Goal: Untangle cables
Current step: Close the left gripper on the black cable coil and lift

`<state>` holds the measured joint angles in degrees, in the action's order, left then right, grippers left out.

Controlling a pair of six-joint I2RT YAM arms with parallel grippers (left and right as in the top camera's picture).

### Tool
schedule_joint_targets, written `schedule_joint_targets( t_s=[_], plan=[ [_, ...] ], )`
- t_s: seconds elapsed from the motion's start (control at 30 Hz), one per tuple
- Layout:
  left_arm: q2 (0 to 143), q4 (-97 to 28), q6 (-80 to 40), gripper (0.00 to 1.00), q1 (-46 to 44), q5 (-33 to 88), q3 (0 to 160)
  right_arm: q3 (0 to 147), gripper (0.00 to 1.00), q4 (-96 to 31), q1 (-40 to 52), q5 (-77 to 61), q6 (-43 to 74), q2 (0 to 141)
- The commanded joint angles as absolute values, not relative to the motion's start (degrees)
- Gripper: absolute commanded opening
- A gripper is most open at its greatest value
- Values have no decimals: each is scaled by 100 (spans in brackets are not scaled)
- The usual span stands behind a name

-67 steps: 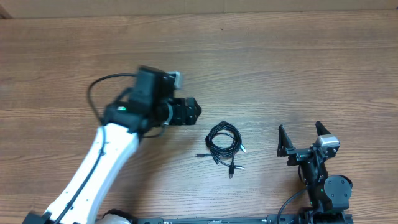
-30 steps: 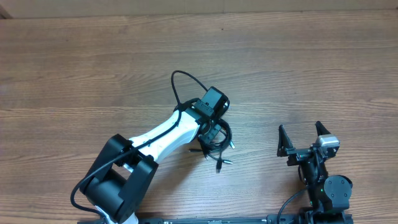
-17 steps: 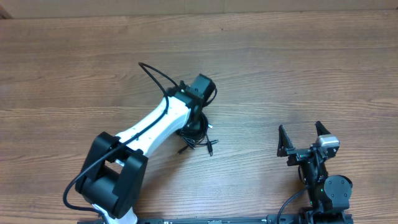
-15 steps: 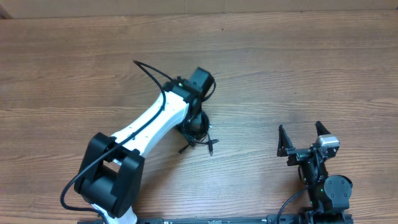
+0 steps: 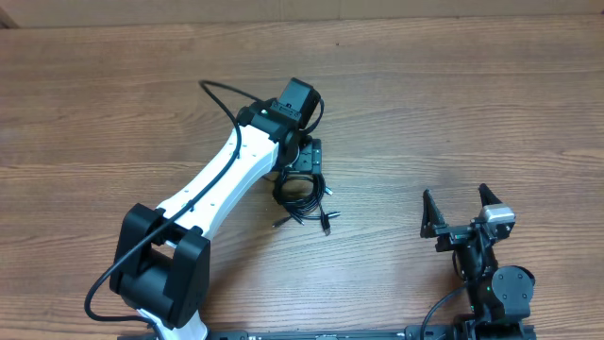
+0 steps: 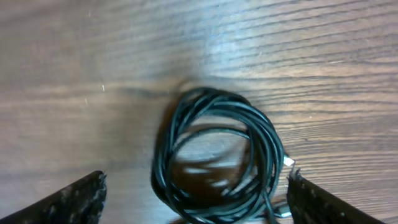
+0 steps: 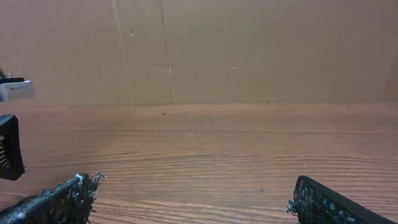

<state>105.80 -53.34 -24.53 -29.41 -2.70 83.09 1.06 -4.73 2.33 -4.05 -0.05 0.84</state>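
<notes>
The cables (image 5: 300, 196) lie as one black coiled bundle on the wooden table, with a few plug ends sticking out at its lower right. My left gripper (image 5: 307, 168) hovers just beyond the coil's far side, open and pointing down. In the left wrist view the coil (image 6: 264, 134) sits between and ahead of the spread fingertips (image 6: 78, 196), with nothing pinched by the left gripper (image 6: 196, 179). My right gripper (image 5: 455, 196) stands open at the near right, well clear of the cables, and in its own view the right gripper (image 7: 193, 183) has only bare table between its fingers.
The left arm's thick black wire (image 5: 226, 90) arches above the arm's white link. A brown cardboard wall (image 7: 199, 50) rises along the table's far edge. Wood table (image 5: 491, 104) stretches to all sides of the coil.
The left gripper, shut on the bundle, dragged it left from the table's middle, then opened and let it go; the coil now lies loose. The right arm has not moved.
</notes>
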Motion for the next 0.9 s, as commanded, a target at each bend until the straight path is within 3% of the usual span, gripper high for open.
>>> schedule_joint_targets(
  t_s=[0.0,0.33,0.47,0.87],
  plan=[
    [10565,-5229,-838,95,-2917,-440,8412,45,100,-454,257,-353,-30,16],
    [10565,-5157,2112,94,-2917,-440,8403,45,100,-454,257,-353,-30,16],
    [10565,-5078,2499,78,-2917,-250,8401,45,100,-454,257,-353,-30,16],
    [10565,-4772,3181,88,-2917,217,8326,45,100,-454,257,-353,-30,16]
  ],
)
